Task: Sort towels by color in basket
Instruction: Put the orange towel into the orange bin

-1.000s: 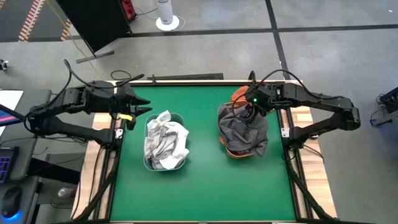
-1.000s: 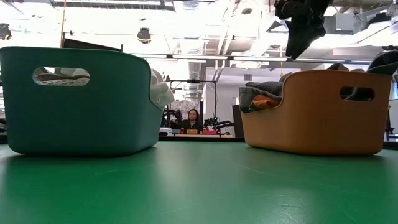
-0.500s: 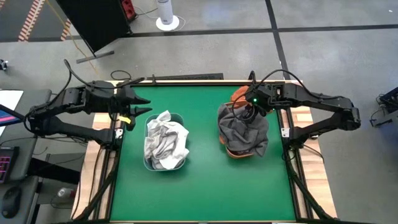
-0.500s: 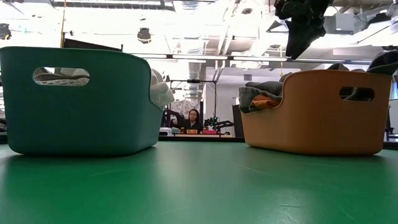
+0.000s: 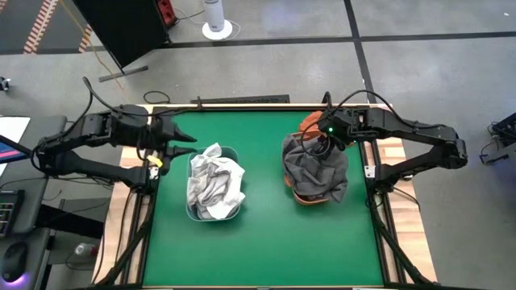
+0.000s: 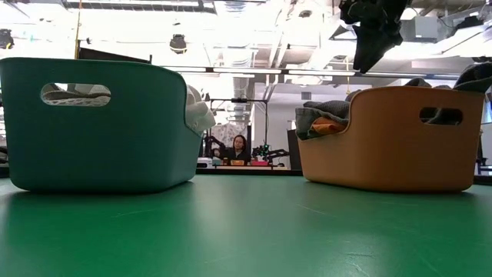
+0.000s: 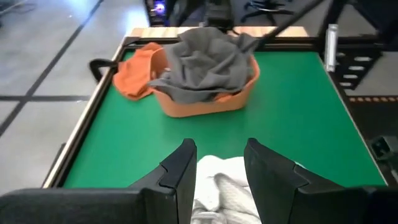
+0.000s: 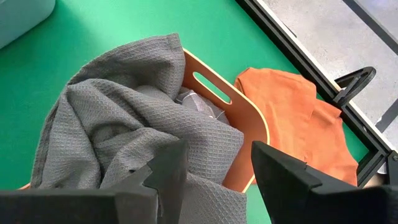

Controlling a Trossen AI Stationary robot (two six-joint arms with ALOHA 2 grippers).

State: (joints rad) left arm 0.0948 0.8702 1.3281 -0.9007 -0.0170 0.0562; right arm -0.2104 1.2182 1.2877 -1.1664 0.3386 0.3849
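- Right now, from above, I see my right gripper (image 5: 321,147) hovering over the far end of the orange basket (image 5: 303,198), jaws parted and holding nothing — its wrist view shows both fingers spread above the cloth, not in it.
- A dark grey towel (image 8: 118,130) is heaped in that basket, spilling over the rim.
- The relation that matters: a rust-orange towel (image 5: 310,122) lies flat on the green table (image 5: 266,242) just beyond the basket's far end, toward the back edge. It touches the basket wall and lies close by the right gripper, slightly farther out.
- The right arm is much the nearer one; I judge this towel is its job.
- The towel reaches the table's raised back rail (image 8: 298,59), so there is little room behind it. I would come down from above.
- My left gripper (image 5: 182,143) is moving and turning at the left side, near the far end of the teal basket (image 6: 100,146), fingers apart and empty.
- That basket holds the white and pale towels (image 5: 214,184), piled above the rim.
- Between the two baskets the table is open green — free room for moving.
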